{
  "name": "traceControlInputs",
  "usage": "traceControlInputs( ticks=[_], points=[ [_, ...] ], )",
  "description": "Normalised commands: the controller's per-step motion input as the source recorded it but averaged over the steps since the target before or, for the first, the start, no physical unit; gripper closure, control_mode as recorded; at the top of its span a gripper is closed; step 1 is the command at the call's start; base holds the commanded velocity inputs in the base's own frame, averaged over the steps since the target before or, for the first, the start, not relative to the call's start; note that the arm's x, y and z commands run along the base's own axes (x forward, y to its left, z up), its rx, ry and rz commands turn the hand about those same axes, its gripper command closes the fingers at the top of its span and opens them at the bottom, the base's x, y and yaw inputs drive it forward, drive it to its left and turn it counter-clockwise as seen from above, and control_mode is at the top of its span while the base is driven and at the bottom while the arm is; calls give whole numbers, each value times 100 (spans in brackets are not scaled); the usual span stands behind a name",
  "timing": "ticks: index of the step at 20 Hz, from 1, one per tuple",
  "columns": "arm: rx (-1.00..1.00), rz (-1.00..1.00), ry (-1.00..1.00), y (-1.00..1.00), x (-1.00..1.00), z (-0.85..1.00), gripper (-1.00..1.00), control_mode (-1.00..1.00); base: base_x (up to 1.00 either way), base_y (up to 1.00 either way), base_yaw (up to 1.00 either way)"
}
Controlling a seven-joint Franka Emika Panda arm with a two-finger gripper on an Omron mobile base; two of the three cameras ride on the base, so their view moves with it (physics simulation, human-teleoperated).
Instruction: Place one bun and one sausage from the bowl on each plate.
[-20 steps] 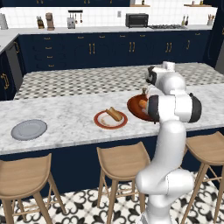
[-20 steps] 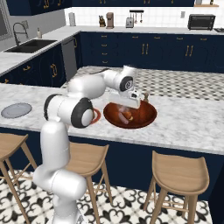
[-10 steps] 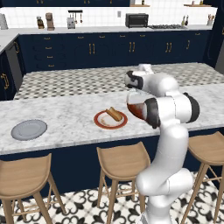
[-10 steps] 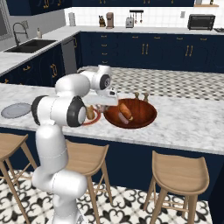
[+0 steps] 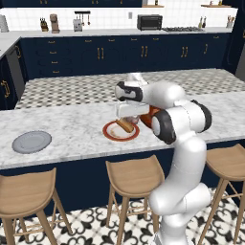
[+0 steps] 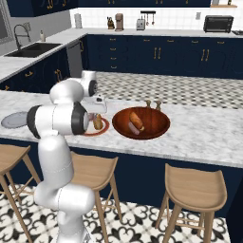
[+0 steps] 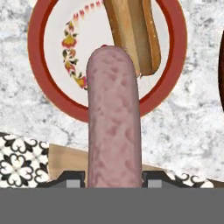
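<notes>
Marble, white with grey veins, tops the counter [image 5: 72, 129], and a patterned grey strip runs along its far side; navy cabinets [image 5: 95, 52] line the back wall and wooden stools [image 5: 134, 174] stand along the near edge over a black-and-white tiled floor. Toward the counter's left end lies the grey plate [image 5: 31, 141], flat and bare. Near the middle of the front edge sits the red-rimmed plate [image 7: 41, 65], cream inside with small painted flowers, and on it a tan bun [image 7: 133, 33], split along its top. Just beside that plate, toward the right end, is the reddish-brown bowl [image 6: 161, 124], wide and shallow, with another bun [image 6: 136, 118] and a pinkish sausage beside it inside. The claw [image 7: 113, 183] is clamped on a mottled pink sausage [image 7: 113, 127], which hangs above the red-rimmed plate's near rim, beside the bun. From the base cameras most of the claw is in view, and the arm covers part of the bowl in the left one.
</notes>
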Motion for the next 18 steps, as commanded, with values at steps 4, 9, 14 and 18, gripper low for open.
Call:
traceControlInputs(
  ticks=[4,9,14,18],
  points=[
    [0,0,0,89,4,-33,100,-100,0,0,0],
    [0,0,-1,32,36,-44,100,-100,0,0,0],
    [0,0,0,0,62,-50,100,-100,0,0,0],
    [0,0,0,0,32,-34,100,-100,0,0,0]
  ],
)
